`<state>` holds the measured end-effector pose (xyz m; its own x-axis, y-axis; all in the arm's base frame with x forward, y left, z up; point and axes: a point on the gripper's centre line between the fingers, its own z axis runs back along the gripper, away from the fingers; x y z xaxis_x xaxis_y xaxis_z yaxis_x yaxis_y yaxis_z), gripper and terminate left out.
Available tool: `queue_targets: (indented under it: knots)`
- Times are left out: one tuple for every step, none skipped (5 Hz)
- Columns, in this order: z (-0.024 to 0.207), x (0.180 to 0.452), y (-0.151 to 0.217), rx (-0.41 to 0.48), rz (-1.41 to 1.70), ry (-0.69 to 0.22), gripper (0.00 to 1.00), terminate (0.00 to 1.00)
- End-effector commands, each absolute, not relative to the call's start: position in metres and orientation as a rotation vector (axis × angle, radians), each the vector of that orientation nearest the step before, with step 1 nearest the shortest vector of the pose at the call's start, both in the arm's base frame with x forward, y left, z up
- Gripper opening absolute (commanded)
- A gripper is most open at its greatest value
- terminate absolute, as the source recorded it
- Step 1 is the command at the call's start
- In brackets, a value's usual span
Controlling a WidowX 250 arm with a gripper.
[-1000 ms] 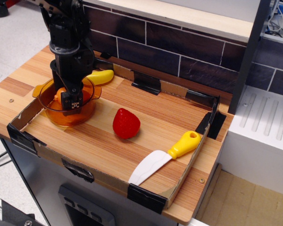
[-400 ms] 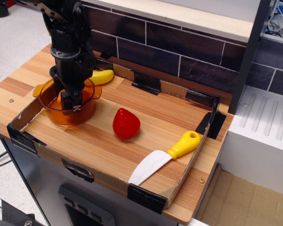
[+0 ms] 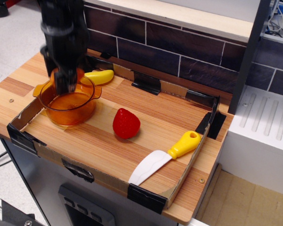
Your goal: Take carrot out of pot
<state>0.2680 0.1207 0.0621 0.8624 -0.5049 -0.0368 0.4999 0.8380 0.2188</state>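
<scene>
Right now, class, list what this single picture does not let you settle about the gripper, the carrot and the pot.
- Gripper: motion-blurred, so open or shut cannot be told.
- Carrot: only an orange patch shows beside the blurred gripper; whether it is gripped is unclear.
- Pot: its far rim is hidden behind the gripper.
- The arm's upper part is cut off by the top edge.

Counted on the wooden table (image 3: 108, 141):

- Round translucent orange plastic pot with side handles (image 3: 68, 109): 1, near the left edge.
- Small orange plastic toy carrot (image 3: 79, 74): 1, partly hidden, above the pot.
- Red toy strawberry (image 3: 126, 124): 1, mid-table.
- Yellow banana-like toy (image 3: 99, 76): 1, by the back edge.
- White-bladed toy knife with yellow handle (image 3: 166, 157): 1, towards the front right corner.
</scene>
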Motion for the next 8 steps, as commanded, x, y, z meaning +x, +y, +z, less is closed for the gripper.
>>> queue_targets:
  knots:
    - [0.12,0.3,0.092,0.186,-0.46,-0.113,0.0,0.0]
    - [0.109,0.318,0.072,0.149,-0.433,-0.092,0.0,0.0]
    - [0.089,0.329,0.056,0.138,-0.419,-0.068,0.0,0.0]
    - [0.065,0.337,0.035,0.12,-0.437,-0.037,0.0,0.0]
    - [0.049,0.339,0.025,0.089,-0.436,0.009,0.0,0.0]
    - [0.031,0.337,0.016,0.071,-0.429,0.043,0.0,0.0]
    - [0.02,0.339,0.012,0.059,-0.399,0.045,0.0,0.0]
    - [0.014,0.339,0.01,0.064,-0.394,0.041,1.0,0.0]
